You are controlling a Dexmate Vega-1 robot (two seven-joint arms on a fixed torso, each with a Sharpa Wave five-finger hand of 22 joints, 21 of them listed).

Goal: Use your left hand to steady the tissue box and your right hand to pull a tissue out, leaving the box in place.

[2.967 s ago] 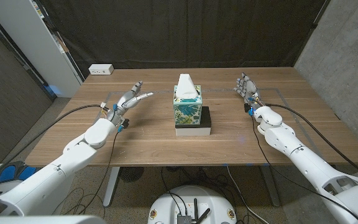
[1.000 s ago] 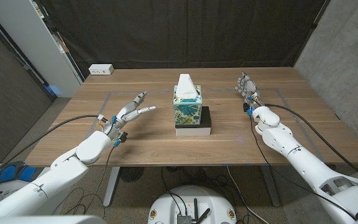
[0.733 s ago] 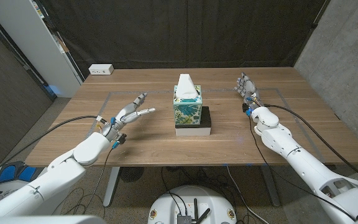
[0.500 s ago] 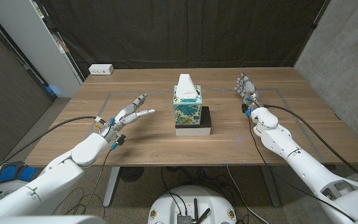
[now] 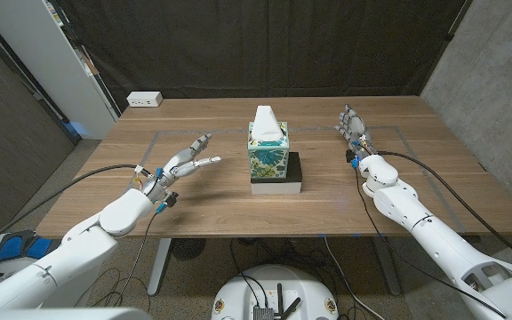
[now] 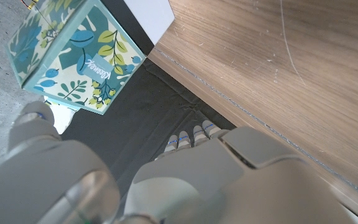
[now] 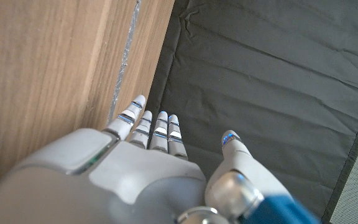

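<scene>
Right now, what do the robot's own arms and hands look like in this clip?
Both arms are smooth white rounded shells. A black cable runs along each forearm to the wrist. The left hand and right hand are pale grey with jointed fingers; the wrist views show blue bands across the fingers. Small blue and black fittings sit at the wrists.

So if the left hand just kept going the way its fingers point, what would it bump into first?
Probably the tissue box: the left hand is open and aimed roughly at it, with bare table between, though depth is unclear.
</scene>
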